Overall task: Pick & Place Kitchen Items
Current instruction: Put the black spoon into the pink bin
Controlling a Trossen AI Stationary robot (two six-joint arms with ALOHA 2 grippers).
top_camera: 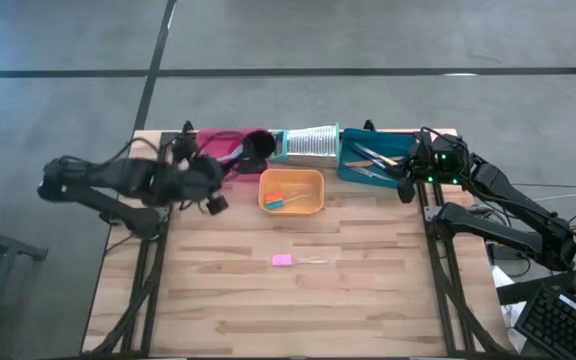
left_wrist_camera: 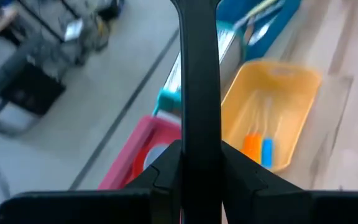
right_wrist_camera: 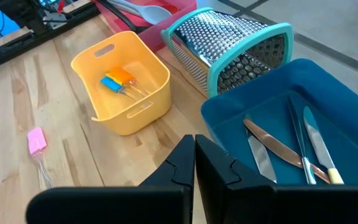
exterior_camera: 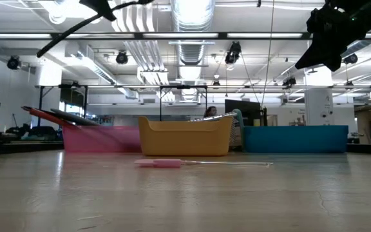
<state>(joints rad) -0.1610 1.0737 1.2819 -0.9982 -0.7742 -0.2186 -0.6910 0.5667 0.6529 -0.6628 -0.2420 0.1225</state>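
High view, held item: a black ladle [top_camera: 253, 148] sits in the left claw [top_camera: 208, 180], which is clamped on its long handle; the bowl end hangs over the pink tray [top_camera: 218, 142] at about 11 o'clock on the worktop [top_camera: 288, 300].
Left wrist view, grip: the dark handle runs straight out between the fingers [left_wrist_camera: 166, 174], held lengthwise, probably so the ladle can drop flat into the narrow tray.
Pink tray contents: a grey-blue spoon [right_wrist_camera: 151, 11] already lies inside with a red one beside it.
Loose item: a pink piece [top_camera: 282, 260] with thin prongs lies alone near the worktop's centre, well apart from every tray.
Orange tray [top_camera: 291, 192]: at 12 o'clock, holding small orange and blue pieces [right_wrist_camera: 118, 79].
Teal tray [right_wrist_camera: 278, 130]: at 1 o'clock, holding knives [right_wrist_camera: 272, 149]; a silver grater [right_wrist_camera: 229, 46] stands between it and the pink tray.
Right claw [top_camera: 405, 188]: clenched and empty, waiting above the teal tray's near edge.
Open room: the whole near half of the worktop is bare wood; the trays crowd the far edge, so little margin lies behind them.
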